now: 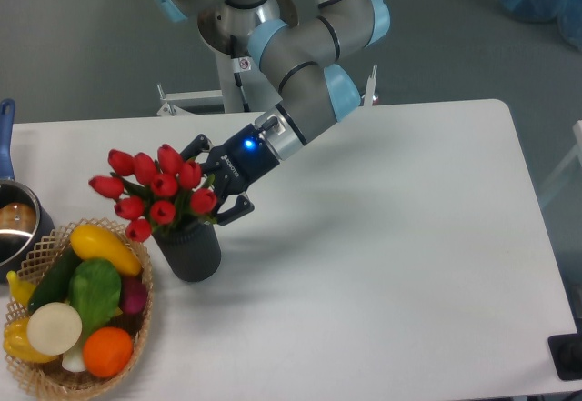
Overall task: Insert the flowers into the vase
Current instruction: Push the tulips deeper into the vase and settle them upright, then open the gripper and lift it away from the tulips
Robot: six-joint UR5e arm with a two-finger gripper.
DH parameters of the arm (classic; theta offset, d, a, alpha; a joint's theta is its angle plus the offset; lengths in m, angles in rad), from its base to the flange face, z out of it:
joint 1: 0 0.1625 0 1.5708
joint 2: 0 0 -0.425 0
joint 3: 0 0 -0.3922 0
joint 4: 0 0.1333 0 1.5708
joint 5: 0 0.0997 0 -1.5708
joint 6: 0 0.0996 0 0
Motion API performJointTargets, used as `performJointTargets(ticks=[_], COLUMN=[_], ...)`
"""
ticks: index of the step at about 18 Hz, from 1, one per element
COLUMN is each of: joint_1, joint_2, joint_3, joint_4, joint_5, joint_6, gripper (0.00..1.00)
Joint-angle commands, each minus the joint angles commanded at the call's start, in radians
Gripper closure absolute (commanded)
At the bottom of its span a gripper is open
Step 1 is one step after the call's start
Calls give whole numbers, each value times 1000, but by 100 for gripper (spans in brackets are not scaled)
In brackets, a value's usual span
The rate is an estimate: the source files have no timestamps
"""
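The flowers point(156, 191), a bunch of red closed tulips with green leaves, stand with their stems down in the mouth of the vase point(189, 252), a dark ribbed cylinder at the table's left. The heads lean out to the left over the rim. My gripper point(211, 185) reaches in from the upper right, just above the vase mouth and against the right side of the bunch. Its black jaws look shut on the flowers, with the tips hidden behind the heads.
A wicker basket point(47, 237) of produce sits directly left of the vase, almost touching it. A steel pot point(13, 225) with a blue handle point(5, 117) stands at the left edge. The arm's base rises behind the table's far edge.
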Motion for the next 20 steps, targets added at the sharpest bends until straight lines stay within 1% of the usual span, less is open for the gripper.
performJointTargets(ticks=[7,8,9,10,11,14,17,19,20], joint_1=[3,6,8,11,24,80,139,179,199], joint_2=[5,6,8,14,24,78,115,146,162], joint_3=[3,3,6,9,9,15,37,49,58], joint_4=[2,0,0,0,2,0,0,0,0], joint_5=[-14,-18,-20,-17,-11,2,24,76,130], joint_6=[0,0,0,0,2,2,0,2,3], gripper=[28,26,22,12,0,0,0,0,0])
